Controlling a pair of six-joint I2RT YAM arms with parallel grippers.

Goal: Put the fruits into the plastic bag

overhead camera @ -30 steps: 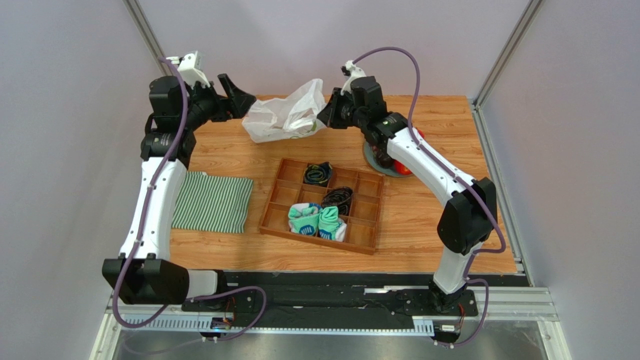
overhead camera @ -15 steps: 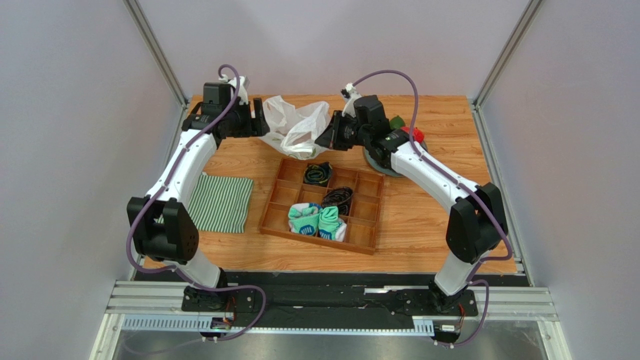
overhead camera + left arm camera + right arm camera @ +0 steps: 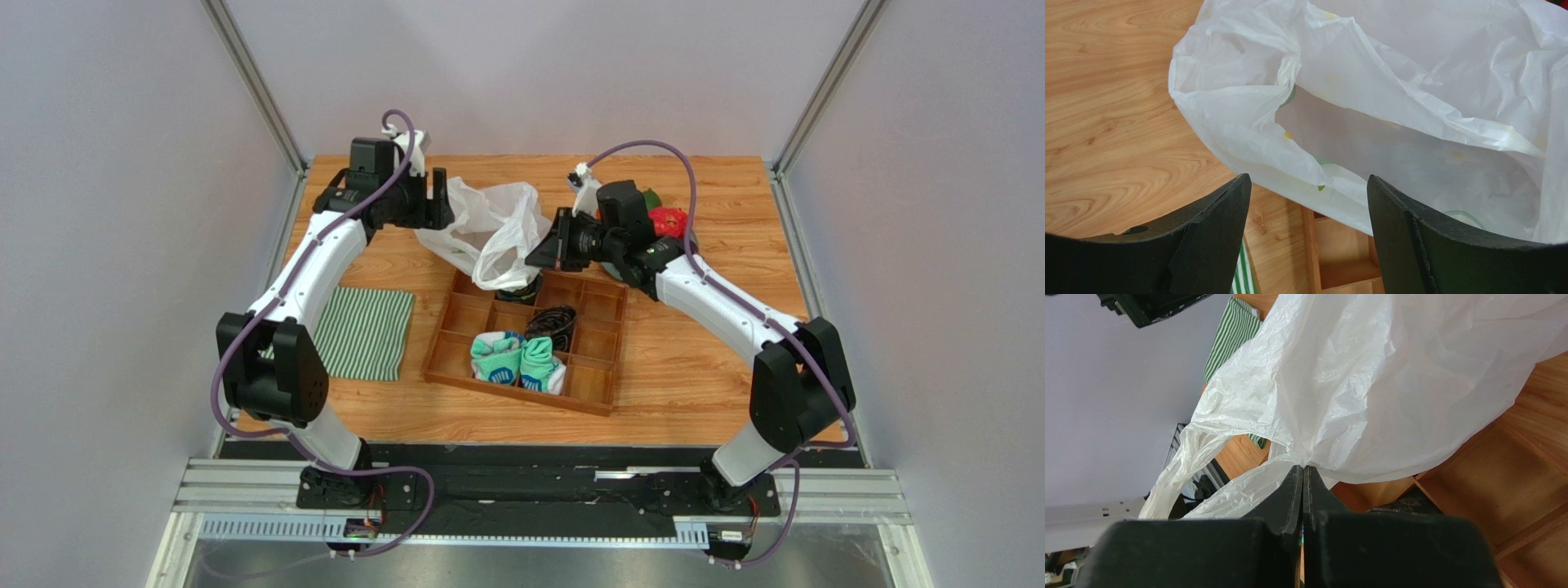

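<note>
The right arm's jaws are clamping shut on a white translucent plastic bag at twelve o'clock on the wooden surface, over the far edge of the divided wooden tray; the left arm's jaws are gaping open at its mouth. Red and green fruits are sitting at one o'clock.
</note>
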